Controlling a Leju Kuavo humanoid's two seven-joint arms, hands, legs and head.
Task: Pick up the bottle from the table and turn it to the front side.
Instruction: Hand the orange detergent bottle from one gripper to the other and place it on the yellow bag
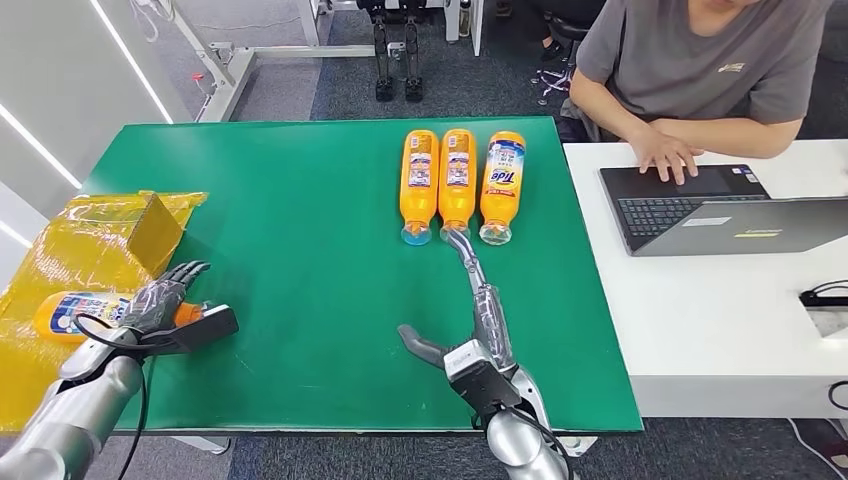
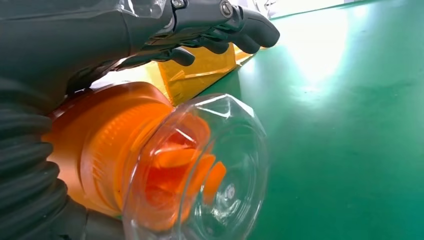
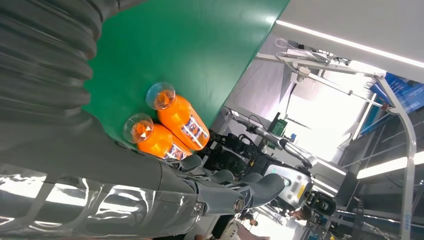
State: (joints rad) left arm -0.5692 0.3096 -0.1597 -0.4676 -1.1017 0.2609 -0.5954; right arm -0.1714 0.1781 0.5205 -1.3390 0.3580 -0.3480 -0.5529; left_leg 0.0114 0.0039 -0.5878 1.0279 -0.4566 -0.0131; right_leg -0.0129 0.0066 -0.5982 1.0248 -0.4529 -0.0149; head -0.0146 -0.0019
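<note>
Resting on the bottle (image 1: 70, 312), your left robot hand (image 1: 160, 300) hasn't lifted it; whether it grips, you can't tell. Your right robot hand (image 1: 478, 320) reaches spread-fingered toward 3 bottles (image 1: 459, 185).

The left arm comes in over the table's (image 1: 300, 300) near left corner, its left hand (image 1: 160, 300) lying flat, fingers extended. The right arm rises at the near edge, right hand (image 1: 478, 310) stretched forward toward the far edge, fingers straight, thumb spread left.
</note>
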